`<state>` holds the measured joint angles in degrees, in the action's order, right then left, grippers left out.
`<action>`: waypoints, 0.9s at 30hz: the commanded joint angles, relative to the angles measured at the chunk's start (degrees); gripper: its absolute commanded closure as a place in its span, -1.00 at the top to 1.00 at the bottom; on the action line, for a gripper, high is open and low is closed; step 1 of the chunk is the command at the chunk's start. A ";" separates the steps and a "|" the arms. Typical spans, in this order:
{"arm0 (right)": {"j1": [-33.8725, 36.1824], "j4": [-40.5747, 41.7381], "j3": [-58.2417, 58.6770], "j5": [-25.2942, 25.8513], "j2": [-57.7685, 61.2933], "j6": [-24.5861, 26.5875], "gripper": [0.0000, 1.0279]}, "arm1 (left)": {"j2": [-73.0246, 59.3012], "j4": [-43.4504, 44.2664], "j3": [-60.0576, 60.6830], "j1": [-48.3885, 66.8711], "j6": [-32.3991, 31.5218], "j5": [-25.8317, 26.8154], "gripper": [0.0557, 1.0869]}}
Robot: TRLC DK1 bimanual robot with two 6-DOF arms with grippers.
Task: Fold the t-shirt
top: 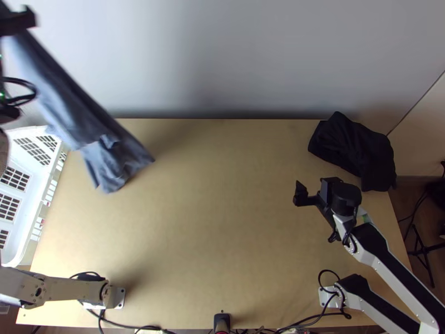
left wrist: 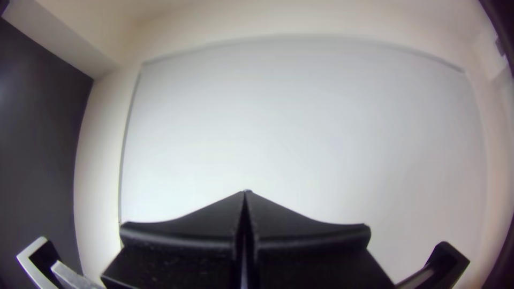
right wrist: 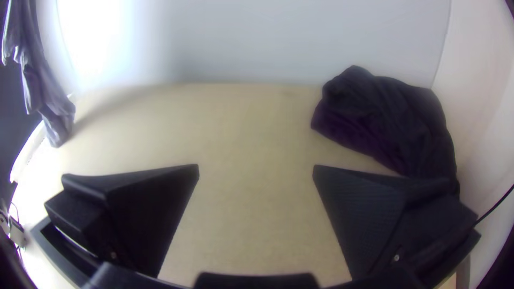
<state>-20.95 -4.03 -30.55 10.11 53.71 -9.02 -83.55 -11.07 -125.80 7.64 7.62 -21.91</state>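
T-shirt hanging lengthwise above the wooden table's far left, overlapping the white basket's corner from above, dark cloth bunched far right, left gripper pinching the shirt's top, right gripper's jaws spread.

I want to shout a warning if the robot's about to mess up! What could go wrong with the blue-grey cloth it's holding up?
The blue-grey cloth hangs in a long, narrow bunch from the left arm's black gripper, so it might land all crumpled.

It hangs close to the white plastic basket with slotted sides, so it could catch on the rim.

The right arm's open black gripper isn't holding the cloth, so if the left one slips, the cloth would probably drop.
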 commanded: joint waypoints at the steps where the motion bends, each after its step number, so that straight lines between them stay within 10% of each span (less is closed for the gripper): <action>1: 0.12 -0.01 1.45 0.00 -3.00 -1.09 0.93 | -1.97 2.19 0.73 15.48 6.18 -5.51 -0.93; 27: 2.84 -0.01 4.62 0.00 -8.98 -3.11 0.93 | -21.66 26.10 -4.81 52.21 24.64 -16.32 -0.93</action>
<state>-19.07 -4.08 -27.16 10.09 46.54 -11.38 -98.41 5.26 -126.78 53.47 24.36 -38.02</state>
